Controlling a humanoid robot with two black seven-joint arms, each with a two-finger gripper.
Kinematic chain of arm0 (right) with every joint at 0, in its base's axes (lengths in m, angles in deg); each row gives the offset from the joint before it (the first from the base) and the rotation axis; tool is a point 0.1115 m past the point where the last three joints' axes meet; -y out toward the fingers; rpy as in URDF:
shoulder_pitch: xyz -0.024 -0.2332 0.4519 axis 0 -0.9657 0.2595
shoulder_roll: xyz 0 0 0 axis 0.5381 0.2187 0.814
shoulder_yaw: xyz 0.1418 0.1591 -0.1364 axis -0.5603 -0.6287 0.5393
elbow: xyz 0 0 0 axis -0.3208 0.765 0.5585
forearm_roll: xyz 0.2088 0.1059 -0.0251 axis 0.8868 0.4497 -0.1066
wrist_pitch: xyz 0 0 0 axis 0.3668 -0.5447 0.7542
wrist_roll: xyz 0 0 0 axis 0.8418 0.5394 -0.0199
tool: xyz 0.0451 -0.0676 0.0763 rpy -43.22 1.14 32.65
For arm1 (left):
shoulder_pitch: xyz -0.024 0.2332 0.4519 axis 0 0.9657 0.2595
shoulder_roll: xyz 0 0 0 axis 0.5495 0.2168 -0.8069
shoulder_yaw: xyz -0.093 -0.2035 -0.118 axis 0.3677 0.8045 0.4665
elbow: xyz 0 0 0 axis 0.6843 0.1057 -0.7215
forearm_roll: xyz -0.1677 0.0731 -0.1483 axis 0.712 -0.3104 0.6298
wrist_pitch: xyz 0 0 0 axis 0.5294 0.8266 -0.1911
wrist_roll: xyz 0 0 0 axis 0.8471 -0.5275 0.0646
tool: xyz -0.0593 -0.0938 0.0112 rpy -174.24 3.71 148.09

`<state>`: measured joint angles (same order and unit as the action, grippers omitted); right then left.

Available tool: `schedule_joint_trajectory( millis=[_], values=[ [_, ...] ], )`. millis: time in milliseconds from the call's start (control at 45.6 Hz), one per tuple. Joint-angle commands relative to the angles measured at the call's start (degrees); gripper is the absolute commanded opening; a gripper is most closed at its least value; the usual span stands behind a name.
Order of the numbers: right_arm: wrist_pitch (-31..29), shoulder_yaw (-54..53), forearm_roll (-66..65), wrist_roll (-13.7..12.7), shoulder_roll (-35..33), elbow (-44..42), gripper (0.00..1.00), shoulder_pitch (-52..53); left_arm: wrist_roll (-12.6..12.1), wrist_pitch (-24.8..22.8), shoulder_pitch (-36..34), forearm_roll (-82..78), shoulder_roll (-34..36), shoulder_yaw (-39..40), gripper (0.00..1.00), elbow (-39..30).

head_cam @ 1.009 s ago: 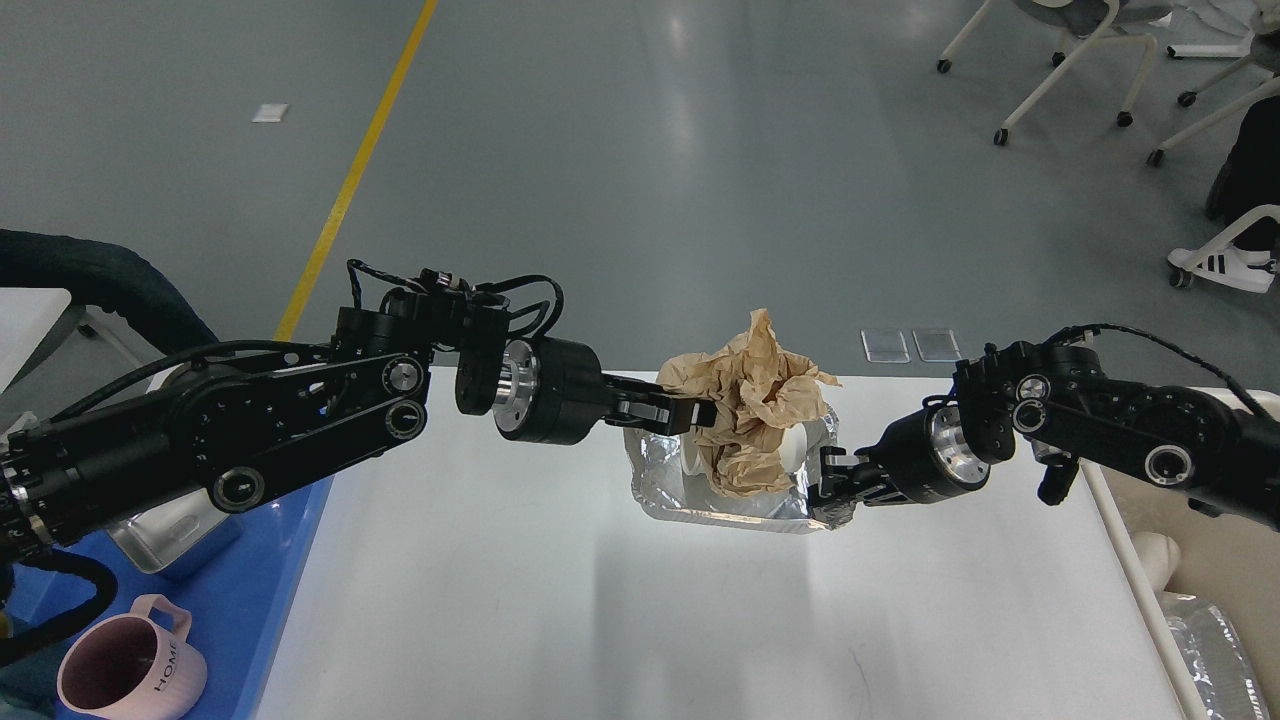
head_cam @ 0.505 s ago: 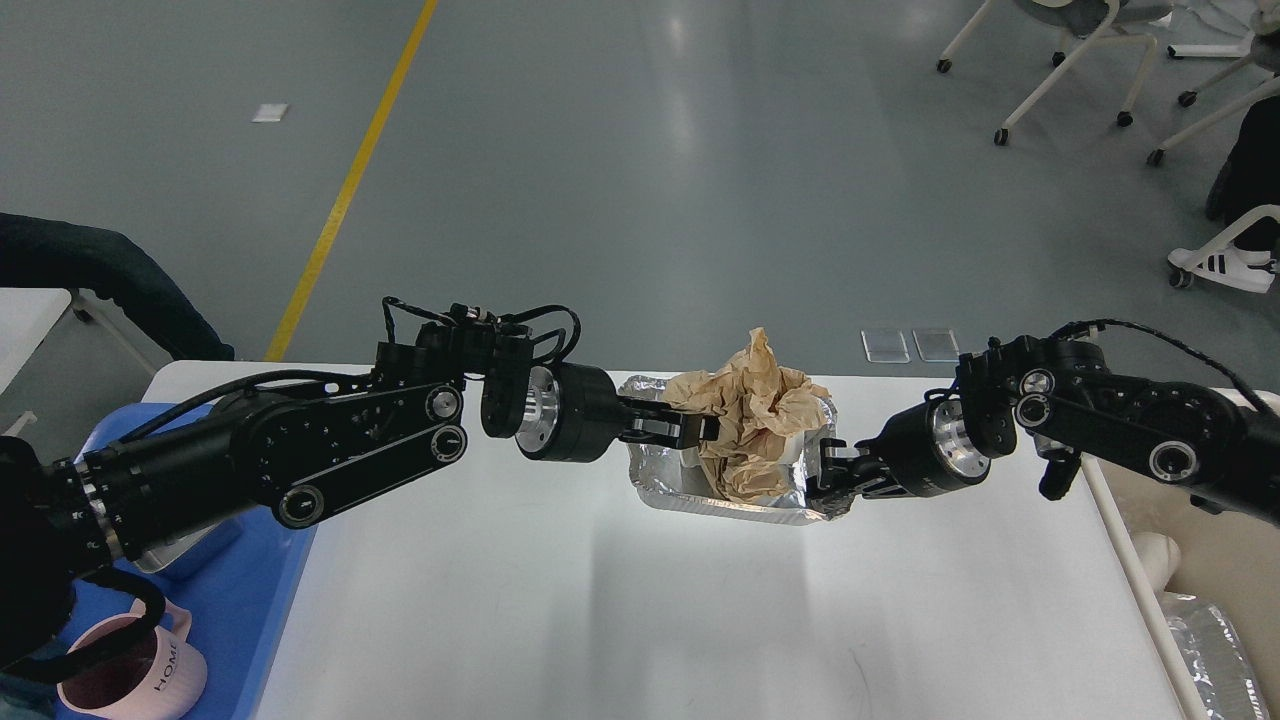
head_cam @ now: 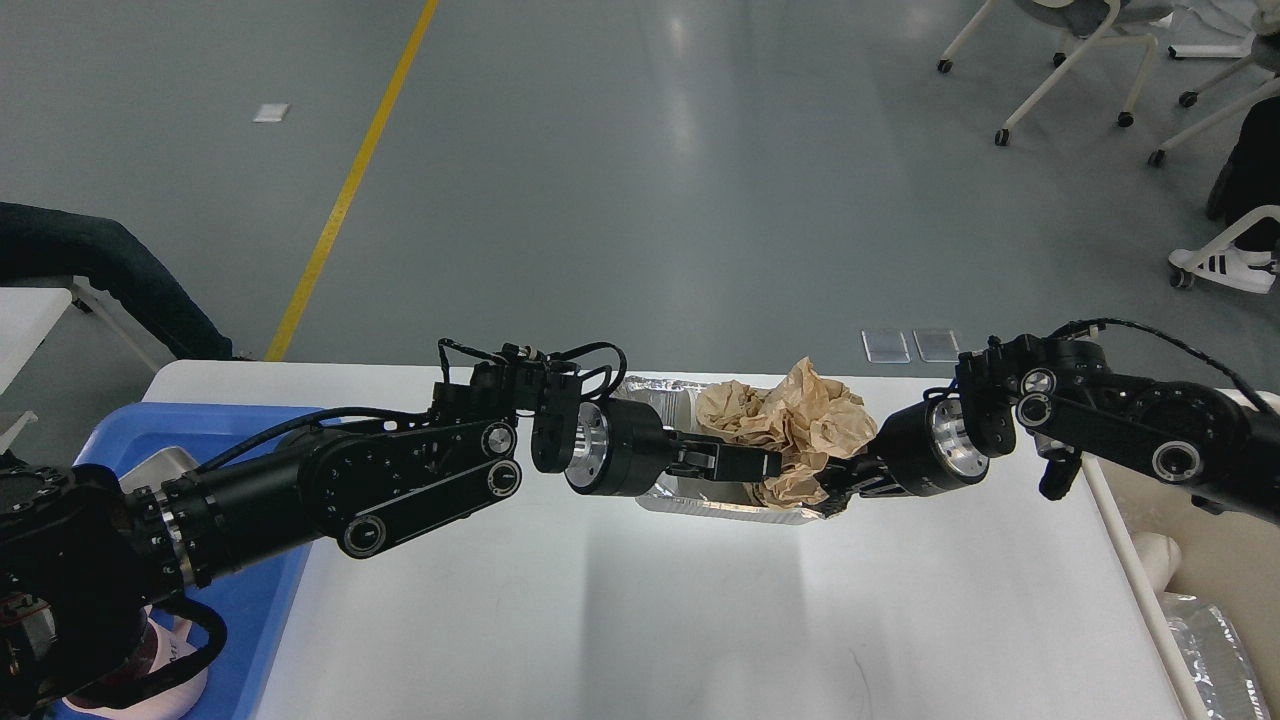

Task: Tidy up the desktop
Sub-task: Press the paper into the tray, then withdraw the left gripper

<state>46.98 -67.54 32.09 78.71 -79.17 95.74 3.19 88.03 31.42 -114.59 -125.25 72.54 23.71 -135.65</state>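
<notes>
The desktop [head_cam: 620, 620], white and faintly glossy, fills the lower middle of the head view, its far edge running just behind the two arms. A silver foil tray [head_cam: 700, 498] is held up above it near the far edge, between the arms; its near wall and far rim show, the rest is covered. Inside the tray: a crumpled wad of brown paper [head_cam: 790, 420], which rises above the rim and leans toward the right side. Any other contents are hidden by paper and grippers. Left gripper [head_cam: 765, 465] reaches in from the left over the tray, its dark fingers at the lower left of the paper wad; whether it is clenched on the paper or released cannot be told, since the fingers merge into one dark shape. Right gripper [head_cam: 835, 495] comes in from the right at the tray's right end, fingertips low against the foil corner and partly behind the paper; grasping or released cannot be told. At the left edge a blue tray [head_cam: 255, 600] lies beside the desktop, mostly covered by the left arm; a metal container [head_cam: 165, 465] and part of a pink mug [head_cam: 185, 665] show inside it. At the right edge, a cream bin [head_cam: 1225, 575] holding crumpled foil [head_cam: 1215, 650].
</notes>
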Motion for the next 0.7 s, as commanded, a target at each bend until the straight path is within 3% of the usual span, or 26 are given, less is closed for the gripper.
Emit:
schedule_joint_trajectory(
  millis=[0, 307, 439, 680],
  values=[
    [0.0, -0.2, 0.0, -0.1, -0.4, -0.1, 0.00, -0.2, 0.0, -0.1, -0.3, 0.6, 0.2, 0.7, 0.93, -0.4],
    [0.1, -2.1, 0.0, -0.1, -1.9, 0.0, 0.00, -1.1, 0.3, -1.8, -0.6, 0.6, 10.6, 2.4, 0.97, -6.9],
    [0.3, -2.3, 0.0, -0.1, -2.1, -0.1, 0.00, -1.3, 0.5, -3.1, 0.4, 2.5, 18.1, 6.6, 0.97, -10.6],
    [0.6, -2.4, 0.0, -0.1, -2.2, -0.3, 0.00, -1.6, 0.6, -3.2, 4.3, 14.5, 31.9, 16.3, 0.97, -10.8]
  ],
)
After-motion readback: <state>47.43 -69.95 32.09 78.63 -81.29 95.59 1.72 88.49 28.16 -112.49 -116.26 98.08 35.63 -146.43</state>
